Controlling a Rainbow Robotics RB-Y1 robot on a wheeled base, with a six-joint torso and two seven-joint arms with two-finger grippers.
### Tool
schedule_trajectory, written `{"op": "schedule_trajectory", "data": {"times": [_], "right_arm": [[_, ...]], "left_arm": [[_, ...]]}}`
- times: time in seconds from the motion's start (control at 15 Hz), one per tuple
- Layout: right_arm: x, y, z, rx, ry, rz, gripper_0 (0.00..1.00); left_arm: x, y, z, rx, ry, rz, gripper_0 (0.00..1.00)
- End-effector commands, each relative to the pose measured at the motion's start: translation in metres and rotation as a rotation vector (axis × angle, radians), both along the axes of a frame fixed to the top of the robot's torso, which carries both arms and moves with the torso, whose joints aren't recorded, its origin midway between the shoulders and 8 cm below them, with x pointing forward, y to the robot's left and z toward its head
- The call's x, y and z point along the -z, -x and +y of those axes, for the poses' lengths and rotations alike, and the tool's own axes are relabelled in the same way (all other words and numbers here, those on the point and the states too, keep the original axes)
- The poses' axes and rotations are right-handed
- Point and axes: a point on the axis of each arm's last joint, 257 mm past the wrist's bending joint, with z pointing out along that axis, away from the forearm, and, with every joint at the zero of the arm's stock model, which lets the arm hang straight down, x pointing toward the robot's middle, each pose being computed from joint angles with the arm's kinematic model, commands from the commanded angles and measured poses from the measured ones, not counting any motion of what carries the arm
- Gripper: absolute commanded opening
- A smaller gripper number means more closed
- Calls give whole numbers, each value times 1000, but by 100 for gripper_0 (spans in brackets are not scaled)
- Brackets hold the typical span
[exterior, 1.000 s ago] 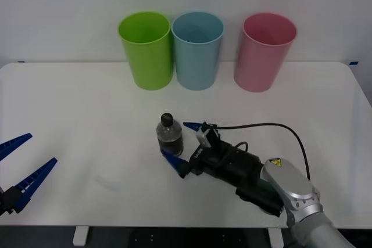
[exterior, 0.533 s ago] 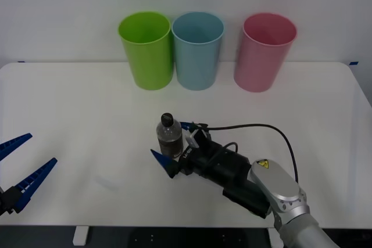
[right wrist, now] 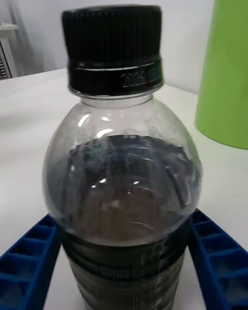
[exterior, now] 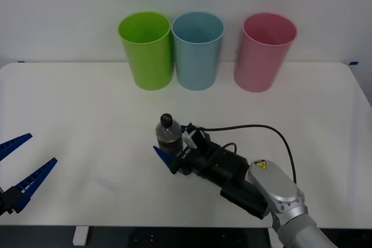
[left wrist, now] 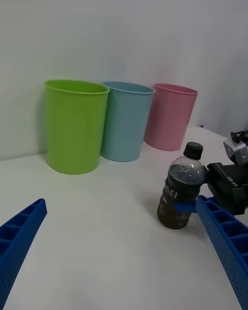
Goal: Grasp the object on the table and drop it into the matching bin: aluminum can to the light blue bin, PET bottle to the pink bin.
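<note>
**Right gripper closed in on the PET bottle at mid-bench**

The right gripper [exterior: 176, 143] lay low over the bench [exterior: 81, 114], its blue ribbed fingers [right wrist: 28, 261] set on either side of the PET bottle [exterior: 168, 136]. In the right wrist view the fingers stood against the lower body of the bottle on both sides, and the gripper was still closing on it. The bottle stood upright on the bench, black cap [right wrist: 112, 46] on top, dark liquid filling it to just under the shoulder, a dark label round its lower half. The right arm ran back from the bottle toward the near right edge of the bench, a black cable [exterior: 256, 127] arching over it.

Nothing stood between the bottle and the far row of bins. Bare white surface lay open to the left of the bottle.

Along the far edge stood three tall bins: the lime green bin [exterior: 146, 50] on the left, the light blue bin [exterior: 197, 50] just beside it, and the pink bin [exterior: 264, 51] a little apart on the right. What the bins held could not be told.

The left gripper [exterior: 20, 164] hung open at the near left corner, well apart from the bottle.
</note>
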Motion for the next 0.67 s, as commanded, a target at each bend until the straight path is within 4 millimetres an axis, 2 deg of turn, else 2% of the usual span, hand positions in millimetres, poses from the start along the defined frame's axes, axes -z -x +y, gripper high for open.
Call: {"op": "schedule_trajectory", "data": {"times": [0.07, 0.67], "right_arm": [[0, 0, 0, 1, 2, -2, 0], [-1, -6, -4, 14, 8, 1, 0]], "left_arm": [[0, 0, 0, 0, 0, 0, 100], [0, 0, 0, 0, 0, 0, 100]]}}
